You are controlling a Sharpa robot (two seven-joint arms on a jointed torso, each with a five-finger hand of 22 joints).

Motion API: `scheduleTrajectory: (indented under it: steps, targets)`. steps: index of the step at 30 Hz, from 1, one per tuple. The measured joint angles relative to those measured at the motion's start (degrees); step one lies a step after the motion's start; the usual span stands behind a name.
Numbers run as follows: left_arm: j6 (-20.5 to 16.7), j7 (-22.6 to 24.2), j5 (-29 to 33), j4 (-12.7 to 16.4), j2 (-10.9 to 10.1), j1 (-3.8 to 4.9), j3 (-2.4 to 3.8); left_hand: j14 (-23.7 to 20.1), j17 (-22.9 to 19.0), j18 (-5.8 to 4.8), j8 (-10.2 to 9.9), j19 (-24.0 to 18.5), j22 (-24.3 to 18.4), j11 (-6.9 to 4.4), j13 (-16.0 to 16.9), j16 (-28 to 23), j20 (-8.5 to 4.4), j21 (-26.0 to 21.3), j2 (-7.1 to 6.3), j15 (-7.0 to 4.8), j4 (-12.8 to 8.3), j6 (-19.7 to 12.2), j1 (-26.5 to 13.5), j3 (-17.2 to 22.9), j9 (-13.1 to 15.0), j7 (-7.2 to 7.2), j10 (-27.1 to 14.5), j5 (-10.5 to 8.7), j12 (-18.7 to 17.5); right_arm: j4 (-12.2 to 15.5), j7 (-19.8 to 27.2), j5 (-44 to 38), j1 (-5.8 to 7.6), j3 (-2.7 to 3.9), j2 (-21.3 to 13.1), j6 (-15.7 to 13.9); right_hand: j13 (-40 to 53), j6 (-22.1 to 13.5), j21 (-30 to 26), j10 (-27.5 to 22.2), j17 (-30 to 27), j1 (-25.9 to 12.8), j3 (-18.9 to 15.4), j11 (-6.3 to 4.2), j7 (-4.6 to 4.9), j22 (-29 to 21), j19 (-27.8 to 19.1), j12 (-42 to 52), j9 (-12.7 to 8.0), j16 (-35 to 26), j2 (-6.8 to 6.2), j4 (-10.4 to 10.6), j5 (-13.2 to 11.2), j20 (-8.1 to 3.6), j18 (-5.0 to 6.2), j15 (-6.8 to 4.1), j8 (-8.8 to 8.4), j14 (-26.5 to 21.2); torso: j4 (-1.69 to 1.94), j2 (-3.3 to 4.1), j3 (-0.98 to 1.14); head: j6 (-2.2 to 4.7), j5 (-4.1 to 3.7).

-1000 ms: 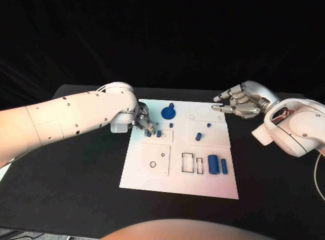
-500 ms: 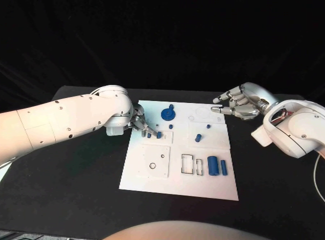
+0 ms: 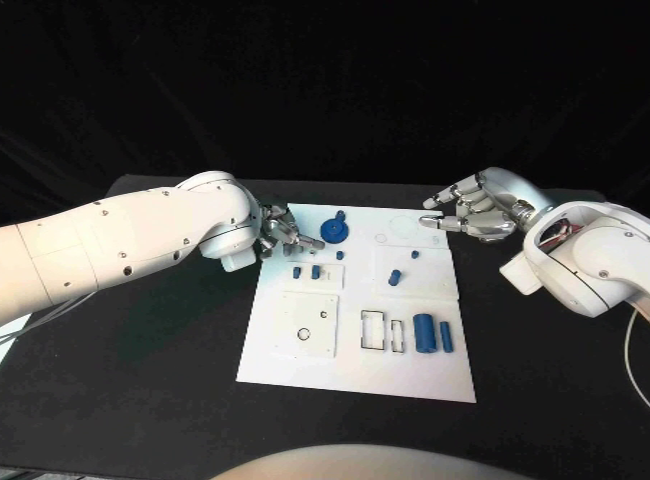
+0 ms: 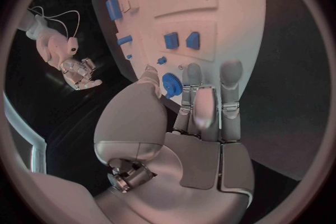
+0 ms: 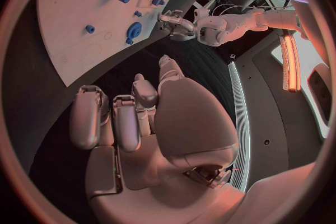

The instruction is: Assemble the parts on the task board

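Observation:
The white task board (image 3: 357, 345) lies mid-table. My left hand (image 3: 279, 232) hovers at its far left edge, fingers apart and holding nothing; in the left wrist view its fingertips (image 4: 192, 74) reach up to a round blue gear part (image 4: 170, 83). That gear part (image 3: 335, 230) sits just right of the hand. Two small blue parts (image 3: 306, 270) stand side by side on the board, nearer me than the hand. My right hand (image 3: 469, 210) hangs above the board's far right corner, fingers half curled and empty.
Small blue parts (image 3: 396, 275) sit mid-board, and two blue cylinders (image 3: 435, 333) lie at its right beside rectangular slots (image 3: 376, 328). A square plate outline with holes (image 3: 309, 325) marks the board's left half. Black table (image 3: 138, 380) surrounds the board.
My left hand has drawn back from the two small blue parts toward the board's far left edge, beside the gear part. The right hand has barely moved.

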Motion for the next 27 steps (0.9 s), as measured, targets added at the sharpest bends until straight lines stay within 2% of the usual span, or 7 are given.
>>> scheduleTrajectory:
  steps: [2, 9, 11, 16, 20, 24, 27]
  targets:
    - [-2.35, 3.07, 1.42, -0.08, -0.02, 0.00, -0.01, -3.87, -8.74, 1.32, -0.66, -3.38, -8.04, 1.26, -2.12, -9.67, 1.25, -9.60, 0.80, 1.30, -0.19, -1.90, 3.93, -0.12, -0.99, 1.47, -2.44, 0.76, -2.01, 0.00, 0.00, 0.00, 0.00, 0.00, -0.01, 0.01, 0.00, 0.00, 0.00, 0.00, 0.02, 0.00, 0.00, 0.00, 0.00, 0.00, 0.00, 0.00, 0.00, 0.00, 0.00, 0.00, 0.00, 0.00, 0.00, 0.00, 0.00, 0.00, -0.02, 0.00, 0.01, 0.06, -0.09]
    - [-8.78, 15.39, -0.09, -0.37, 1.82, -0.28, -0.33, -12.58, -24.07, 1.30, -4.26, -4.98, -14.30, 3.24, -9.40, -26.03, 2.86, -18.10, 2.91, 2.87, -6.41, -4.80, 20.70, 5.17, -4.93, 3.19, -9.90, 1.46, -9.86, -0.02, -0.01, 0.01, 0.00, -0.01, -0.03, 0.03, 0.00, 0.00, 0.00, 0.00, 0.04, 0.00, -0.11, 0.00, 0.00, 0.00, 0.00, 0.00, 0.00, 0.00, 0.00, -0.11, 0.00, 0.00, 0.00, 0.00, 0.00, 0.00, -0.02, 0.07, -0.01, 0.43, -0.57]
    - [-10.82, 19.05, -2.51, -0.40, 2.74, -0.59, -0.60, -12.56, -25.89, 1.29, -9.40, -3.97, -15.60, 3.16, -16.02, -27.34, 2.71, -19.55, 1.43, 2.84, -7.74, -1.94, 24.64, 7.94, -9.00, 3.39, -6.95, 1.10, -15.72, -0.02, -0.01, 0.01, -0.01, -0.01, -0.02, 0.03, 0.00, 0.00, 0.00, 0.00, 0.05, 0.00, -0.16, 0.00, 0.00, 0.00, 0.00, 0.00, 0.00, 0.00, 0.00, -0.16, 0.00, 0.00, 0.00, 0.00, 0.00, 0.00, -0.03, 0.10, -0.04, 0.58, -0.74]
    - [-14.55, 24.92, -10.03, -0.55, 4.53, -1.44, -1.10, -8.88, -27.23, 1.28, -15.26, -0.74, -16.30, 2.84, -23.31, -27.33, 2.11, -19.75, -1.31, 2.38, -8.40, 2.99, 25.59, 9.98, -12.85, 2.07, -3.05, 1.11, -22.98, -0.02, 0.00, 0.01, -0.01, -0.01, 0.00, 0.02, 0.00, 0.00, 0.00, 0.00, 0.04, 0.00, -0.16, 0.00, 0.00, 0.00, 0.00, 0.00, 0.00, 0.00, 0.00, -0.16, 0.00, 0.00, 0.00, 0.00, 0.00, 0.00, -0.08, 0.10, -0.04, 0.71, -0.97]
    - [-15.18, 26.41, -16.55, -0.99, 5.85, -1.95, -1.23, -0.89, -14.20, 1.27, -18.27, 4.19, -13.51, 2.67, -26.44, -13.02, 1.96, -16.05, -2.40, 1.98, -8.07, 5.21, 24.49, 10.79, -14.44, 1.64, -2.48, 1.11, -26.47, -0.02, 0.02, 0.01, -0.03, -0.01, 0.05, 0.03, 0.00, 0.00, 0.00, 0.00, 0.04, 0.00, -0.16, 0.00, 0.00, 0.00, 0.00, 0.00, 0.00, 0.00, 0.00, -0.16, 0.00, 0.00, 0.00, 0.00, 0.00, 0.00, -0.09, 0.10, -0.04, 0.75, -1.12]
    - [-14.67, 26.20, -21.84, -1.66, 6.72, -2.43, -1.31, 3.13, 3.41, -1.94, -21.00, 12.80, 6.57, 2.52, -28.46, 4.74, 1.53, 6.16, -3.46, 1.73, -7.58, 7.46, 23.40, 11.28, -15.64, 1.45, 0.34, 1.12, -28.43, -0.01, 0.03, 0.01, -0.03, -0.02, 0.09, 0.06, 0.00, 0.00, 0.00, 0.00, 0.03, 0.00, -0.16, 0.00, 0.00, 0.07, 0.00, 0.00, 0.00, 0.00, 0.00, -0.16, 0.23, 0.00, 0.00, 0.00, 0.00, 0.00, -0.09, 0.10, -0.04, 0.76, -1.19]
    - [-13.61, 25.20, -25.05, -2.15, 7.20, -2.74, -1.33, 3.13, 5.46, -1.96, -22.20, 13.67, 10.42, 2.54, -29.39, 7.01, 1.43, 10.21, -3.60, 1.74, -7.50, 8.87, 22.66, 11.36, -16.07, 1.48, 0.90, 1.12, -29.80, 0.02, 0.03, 0.01, -0.03, -0.02, 0.10, 0.10, 0.08, 0.00, 0.00, 0.00, 0.03, 0.00, -0.16, 0.00, 0.00, 0.75, 0.00, 0.00, 0.00, 0.00, 0.00, -0.16, 0.23, 0.00, 0.00, 0.00, 0.00, 0.00, -0.09, 0.10, -0.03, 0.76, -1.25]
